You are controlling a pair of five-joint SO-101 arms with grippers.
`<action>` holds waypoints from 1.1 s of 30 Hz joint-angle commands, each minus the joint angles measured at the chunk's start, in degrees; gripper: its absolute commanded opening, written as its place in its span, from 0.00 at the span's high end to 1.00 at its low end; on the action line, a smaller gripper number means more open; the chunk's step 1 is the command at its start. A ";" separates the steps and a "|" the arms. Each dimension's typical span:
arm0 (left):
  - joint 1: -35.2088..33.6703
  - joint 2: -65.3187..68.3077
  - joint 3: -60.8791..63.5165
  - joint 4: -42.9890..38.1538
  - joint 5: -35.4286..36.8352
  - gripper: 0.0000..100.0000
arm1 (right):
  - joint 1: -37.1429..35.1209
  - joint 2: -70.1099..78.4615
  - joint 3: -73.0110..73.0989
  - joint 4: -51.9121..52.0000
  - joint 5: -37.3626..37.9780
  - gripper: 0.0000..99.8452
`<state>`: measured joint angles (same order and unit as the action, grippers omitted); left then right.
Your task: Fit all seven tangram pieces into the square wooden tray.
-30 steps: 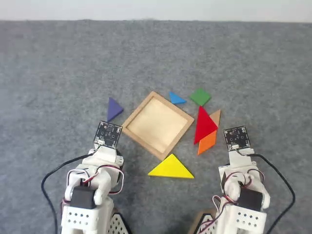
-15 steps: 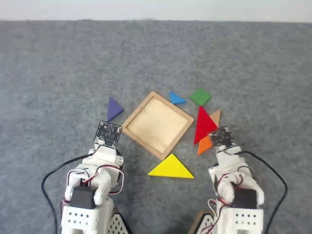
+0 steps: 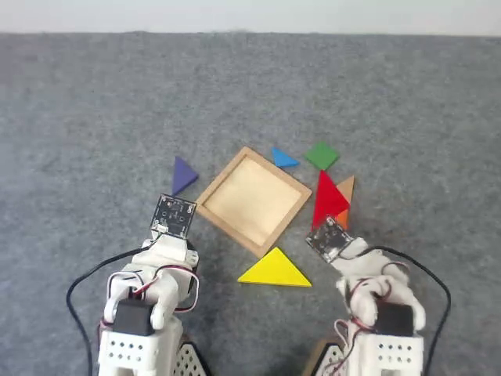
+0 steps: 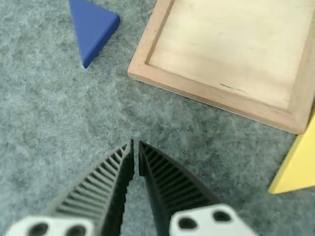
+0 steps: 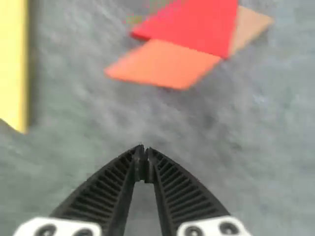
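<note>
Square wooden tray (image 3: pixel 279 168) set diamond-wise on grey mat (image 3: pixel 94 117). Pieces laid outside tray: purple triangle (image 3: pixel 183 174) near left gripper (image 4: pixel 136 145); yellow triangle (image 3: pixel 275 270) off near corner; red triangle (image 3: pixel 327 200) and orange piece (image 5: pixel 162 64) ahead of right gripper (image 5: pixel 142 150). Left fingers nearly closed, nothing held. Right fingers pressed together, nothing held.

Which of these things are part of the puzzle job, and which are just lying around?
Part of the job: wooden tray, yellow triangle, red triangle, orange piece, tan triangle, green square, light blue triangle, purple triangle.
Just there: grey carpet, white wall.
</note>
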<state>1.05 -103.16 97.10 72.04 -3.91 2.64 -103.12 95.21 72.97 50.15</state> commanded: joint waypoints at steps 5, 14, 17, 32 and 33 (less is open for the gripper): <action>0.00 -0.88 -0.57 0.18 -0.18 0.98 | 11.30 -0.31 -16.53 -0.31 -0.97 0.99; -0.09 -0.88 -0.57 0.18 -0.18 0.98 | 10.59 30.20 -38.86 -0.40 -8.70 0.99; 0.00 -0.88 -0.57 0.18 -0.18 0.98 | 5.32 47.52 -47.56 0.84 -9.23 0.99; -0.09 -0.88 -0.57 0.18 -0.18 0.98 | -36.44 73.10 -48.88 -3.56 -4.22 0.70; -0.09 -0.88 -0.57 0.18 -0.18 0.98 | -38.55 73.10 -48.09 -5.05 -4.48 0.70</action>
<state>1.05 -103.16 97.10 72.04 -3.91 -29.10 -30.15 46.33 71.30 44.44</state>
